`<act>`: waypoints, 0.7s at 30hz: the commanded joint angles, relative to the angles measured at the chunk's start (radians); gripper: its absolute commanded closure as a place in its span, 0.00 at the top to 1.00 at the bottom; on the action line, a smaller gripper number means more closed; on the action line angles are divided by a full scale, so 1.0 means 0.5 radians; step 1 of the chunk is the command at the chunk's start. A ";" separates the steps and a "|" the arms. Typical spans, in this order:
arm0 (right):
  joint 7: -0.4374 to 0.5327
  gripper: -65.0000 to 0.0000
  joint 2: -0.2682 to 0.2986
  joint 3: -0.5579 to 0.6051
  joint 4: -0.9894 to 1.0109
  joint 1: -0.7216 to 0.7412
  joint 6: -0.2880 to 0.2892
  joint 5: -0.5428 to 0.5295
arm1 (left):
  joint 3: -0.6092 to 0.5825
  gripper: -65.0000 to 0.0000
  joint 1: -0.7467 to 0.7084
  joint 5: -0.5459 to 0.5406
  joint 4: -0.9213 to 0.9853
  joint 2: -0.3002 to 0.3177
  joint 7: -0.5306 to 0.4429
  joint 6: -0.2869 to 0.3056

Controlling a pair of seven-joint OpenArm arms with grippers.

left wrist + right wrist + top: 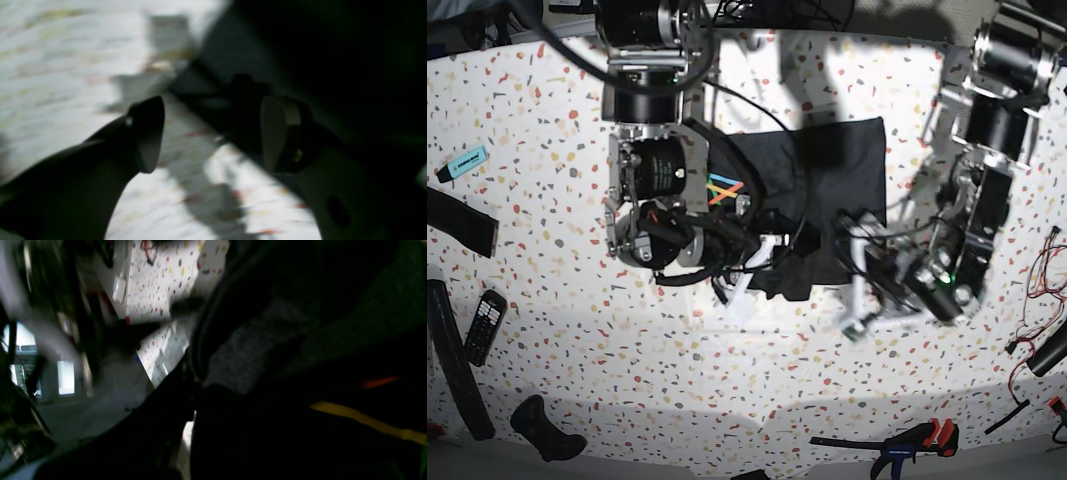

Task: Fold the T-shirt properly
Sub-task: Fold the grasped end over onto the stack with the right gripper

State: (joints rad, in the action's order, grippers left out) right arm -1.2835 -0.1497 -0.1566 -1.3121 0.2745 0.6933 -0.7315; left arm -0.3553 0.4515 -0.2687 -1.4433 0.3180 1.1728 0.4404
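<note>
The dark T-shirt (832, 185) lies at the table's middle, with its rainbow print (720, 190) showing at its left edge. My left gripper (859, 285) is open at the shirt's lower right corner. In the left wrist view its two fingers (150, 133) stand wide apart and empty (213, 133), with the dark fabric (333, 50) just beyond them. My right gripper (749, 268) is at the shirt's lower left edge. In the right wrist view the dark cloth (300, 340) with yellow and orange lines fills the right of the frame and hides the jaws.
A teal marker (464, 162), black strap (462, 222), remote (482, 325) and long black strip (452, 370) lie at the left. A black object (547, 428) and a clamp (907, 445) lie near the front edge. Wires (1042, 270) are at the right.
</note>
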 commanded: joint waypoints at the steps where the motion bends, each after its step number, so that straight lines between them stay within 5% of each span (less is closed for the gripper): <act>1: 0.024 0.00 -0.015 0.002 -0.034 0.054 0.010 -0.061 | 0.015 0.66 0.069 0.083 -0.034 0.076 -0.021 -0.053; 4: 0.051 0.00 -0.015 0.002 -0.034 0.053 0.010 -0.060 | 0.015 0.66 0.106 0.132 -0.034 0.246 -0.049 -0.216; 9: 0.059 0.00 -0.015 0.002 -0.034 0.054 0.010 -0.061 | 0.015 0.66 0.089 -0.112 -0.034 0.452 -0.050 -0.238; 13: 0.059 0.32 -0.015 0.003 -0.034 0.054 0.010 -0.088 | 0.015 0.66 0.089 -0.269 -0.034 0.504 -0.050 -0.236; 15: 0.059 0.38 -0.015 0.017 -0.034 0.053 0.010 -0.206 | 0.015 0.66 0.089 -0.272 -0.034 0.497 -0.052 -0.236; 21: 0.059 0.38 -0.015 0.192 -0.034 0.053 0.010 -0.768 | 0.015 0.66 0.089 -0.357 -0.034 0.491 -0.057 -0.207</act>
State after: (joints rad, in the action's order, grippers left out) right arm -1.2633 -0.1490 -0.0620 -1.3121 0.2768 0.6933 -1.0878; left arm -0.3553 0.4660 -0.4496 -1.4441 0.5491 1.1519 0.3431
